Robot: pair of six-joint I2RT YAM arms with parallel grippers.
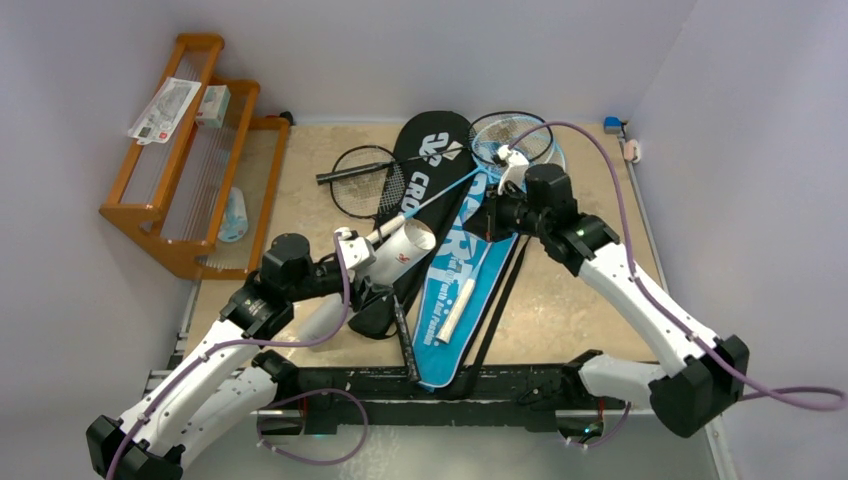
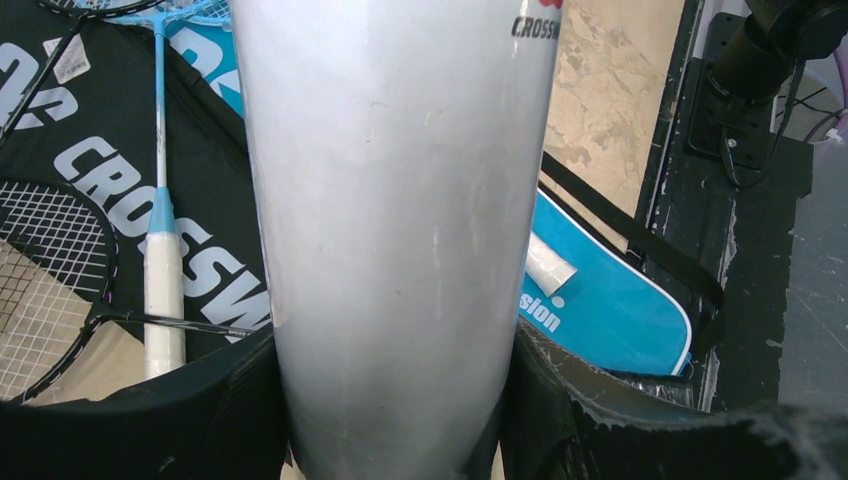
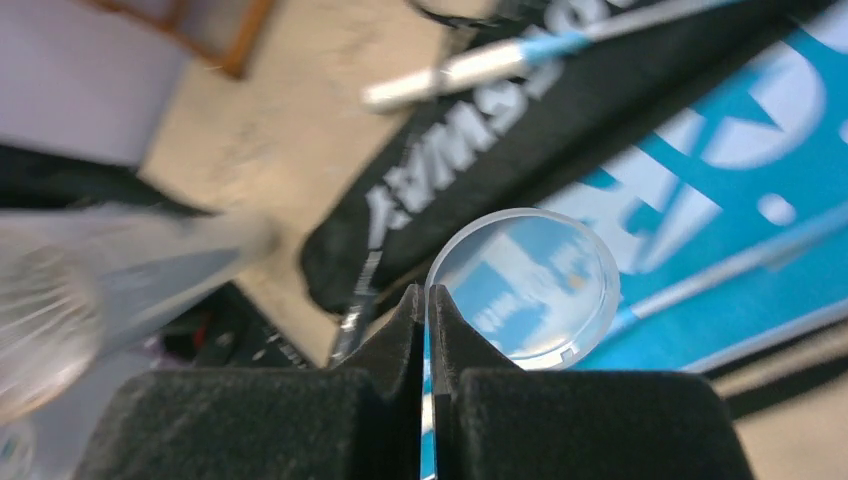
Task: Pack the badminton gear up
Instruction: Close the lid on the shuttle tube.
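Note:
My left gripper (image 2: 395, 400) is shut on the white tube (image 2: 395, 180), one finger on each side of its body. In the top view the tube (image 1: 398, 247) slants over the black "CROSSWAY" cover (image 1: 428, 160), its open end toward the right arm. My right gripper (image 3: 427, 300) is shut on the rim of a clear round lid (image 3: 530, 285), held above the blue cover (image 1: 462, 285). The right gripper (image 1: 497, 215) hovers just right of the tube's mouth. A light-blue racket (image 1: 515, 140) and a black racket (image 1: 365, 180) lie at the back.
An orange wooden rack (image 1: 190, 150) holding packets stands against the left wall. The black mounting frame (image 1: 450, 385) runs along the near edge. A white racket grip (image 1: 460, 305) rests on the blue cover, and black straps (image 1: 505, 295) trail beside it.

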